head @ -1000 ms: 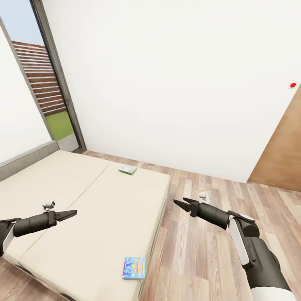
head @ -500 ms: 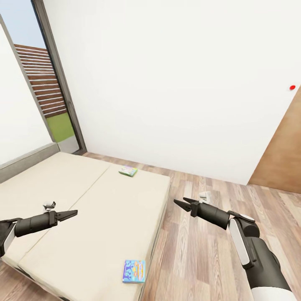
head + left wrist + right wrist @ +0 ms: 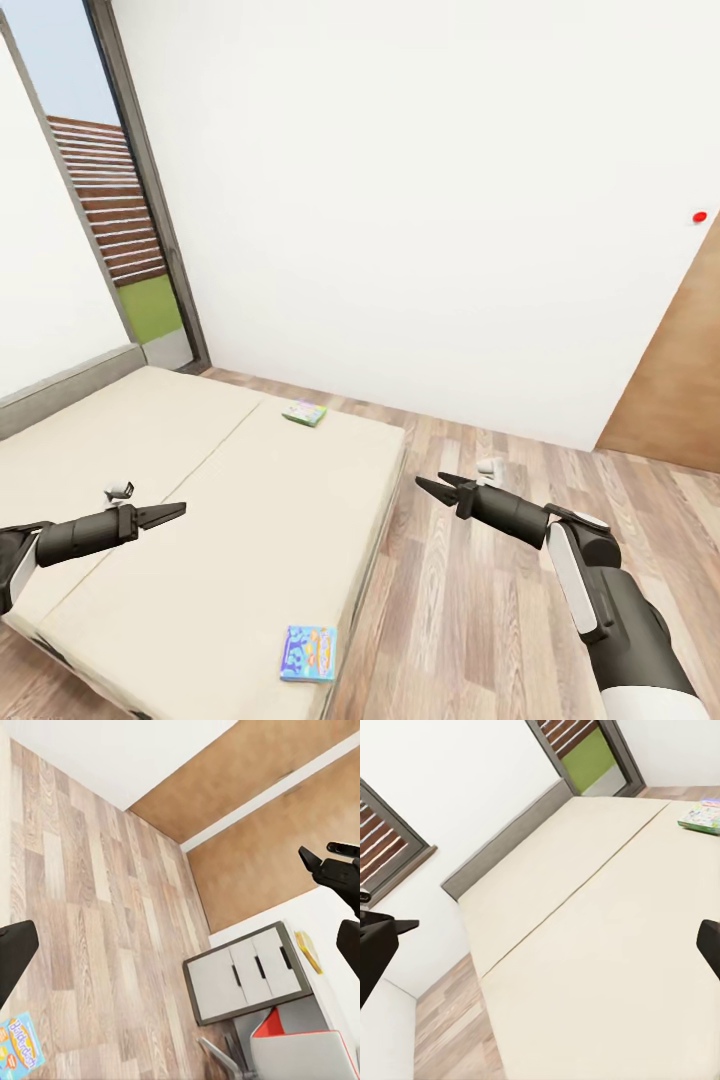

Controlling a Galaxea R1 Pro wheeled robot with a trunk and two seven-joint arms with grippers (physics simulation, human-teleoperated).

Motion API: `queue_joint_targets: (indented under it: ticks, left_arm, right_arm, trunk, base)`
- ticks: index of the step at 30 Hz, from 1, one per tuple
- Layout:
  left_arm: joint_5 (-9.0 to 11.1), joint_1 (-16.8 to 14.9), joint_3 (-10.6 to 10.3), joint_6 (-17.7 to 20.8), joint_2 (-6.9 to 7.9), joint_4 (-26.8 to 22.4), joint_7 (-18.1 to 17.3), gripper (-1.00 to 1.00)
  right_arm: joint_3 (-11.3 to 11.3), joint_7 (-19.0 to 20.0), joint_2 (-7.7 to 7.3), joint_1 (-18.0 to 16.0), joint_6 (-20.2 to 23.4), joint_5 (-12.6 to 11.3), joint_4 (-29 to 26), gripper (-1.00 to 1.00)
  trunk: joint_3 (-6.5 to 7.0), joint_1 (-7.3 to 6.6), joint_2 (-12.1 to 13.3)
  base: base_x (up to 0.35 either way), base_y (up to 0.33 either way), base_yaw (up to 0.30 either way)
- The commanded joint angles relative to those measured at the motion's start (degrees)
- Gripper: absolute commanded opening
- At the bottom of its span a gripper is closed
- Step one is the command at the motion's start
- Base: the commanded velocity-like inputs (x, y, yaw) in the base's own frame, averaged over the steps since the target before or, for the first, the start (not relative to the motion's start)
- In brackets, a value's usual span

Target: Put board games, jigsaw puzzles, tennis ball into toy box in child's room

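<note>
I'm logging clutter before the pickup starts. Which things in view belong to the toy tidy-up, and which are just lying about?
Part of the job:
blue board game, near corner of the bed
green-edged board game, far edge of the bed
left gripper and right gripper, both empty

Just there:
window
wooden door
plank floor
grey cabinet

Bright, even, shadowless render; sharp focus, slight wide-angle stretch.
</note>
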Motion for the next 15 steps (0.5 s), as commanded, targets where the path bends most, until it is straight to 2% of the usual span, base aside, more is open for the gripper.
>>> queue_joint_targets:
  ticks: [1, 7, 10, 15]
  left_arm:
    - [-0.1, -0.1, 0.1, 0.6, 0.00, 0.0, -0.2, 1.00]
    - [-0.1, -0.1, 0.1, 0.6, 0.00, 0.0, -0.2, 1.00]
    - [-0.1, -0.1, 0.1, 0.6, 0.00, 0.0, -0.2, 1.00]
    - [-0.1, -0.1, 0.1, 0.6, 0.00, 0.0, -0.2, 1.00]
  right_arm:
    - [0.0, 0.1, -0.01, -0.1, 0.4, -0.3, 0.0, 1.00]
    - [0.0, 0.1, -0.01, -0.1, 0.4, -0.3, 0.0, 1.00]
    - [0.0, 0.1, -0.01, -0.1, 0.3, -0.3, 0.0, 1.00]
    - [0.0, 0.1, -0.02, -0.1, 0.4, -0.2, 0.0, 1.00]
  trunk:
    - [-0.11, 0.04, -0.1]
    - [0.07, 0.04, -0.1]
    - [0.27, 0.04, -0.1]
    - [0.61, 0.04, -0.1]
  base:
    - [0.000, -0.019, 0.015]
    - [0.000, -0.119, 0.045]
    - [0.000, -0.212, 0.125]
    - [0.000, -0.078, 0.152]
